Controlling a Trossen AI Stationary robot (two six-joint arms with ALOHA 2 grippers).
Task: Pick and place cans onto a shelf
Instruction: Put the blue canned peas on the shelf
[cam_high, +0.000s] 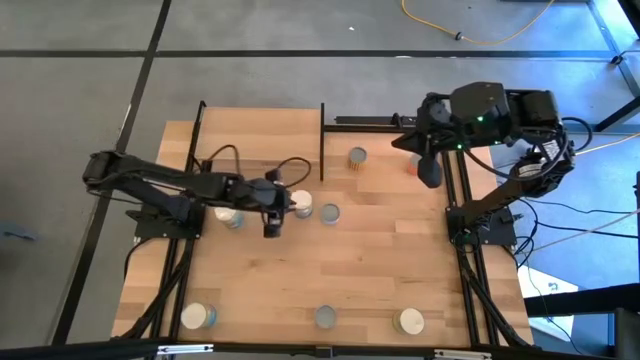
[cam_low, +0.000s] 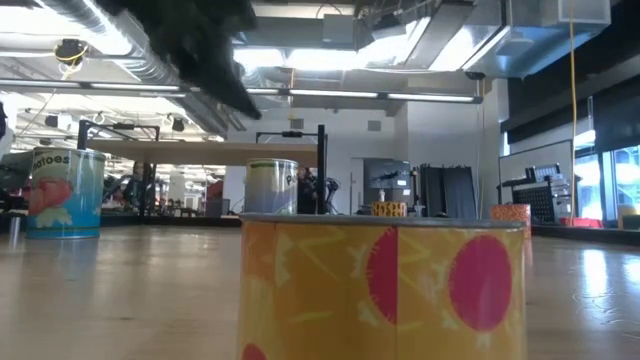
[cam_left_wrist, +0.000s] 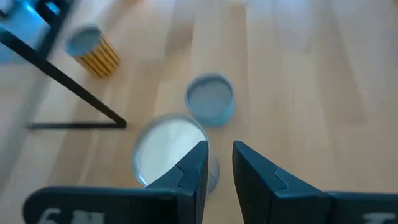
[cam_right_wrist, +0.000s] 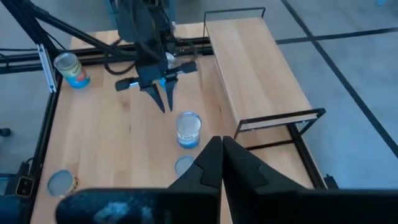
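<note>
I am observing the left gripper (cam_right_wrist: 163, 98) hovering just beside an upright can (cam_right_wrist: 188, 129), axis vertical, round top up, on the tabletop (cam_high: 380, 260) near the shelf (cam_right_wrist: 255, 68); fingers slightly parted, gripping nothing.

Two dark jointed arms, black cables, tapered dark-fingered left tool (cam_high: 272, 231).

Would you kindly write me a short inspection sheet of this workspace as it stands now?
Surface: wooden table, bare between cans.
Job's things: shelf empty; white-topped can and grey-topped can mid-table; other cans scattered.
Clutter: nothing seen.
Grippers: left gripper open, beside the white-topped can, holding nothing; right gripper shut, parked at the right edge.
Cables: black leads on both arms; yellow cable on the floor.
Surroundings: grey floor.
</note>
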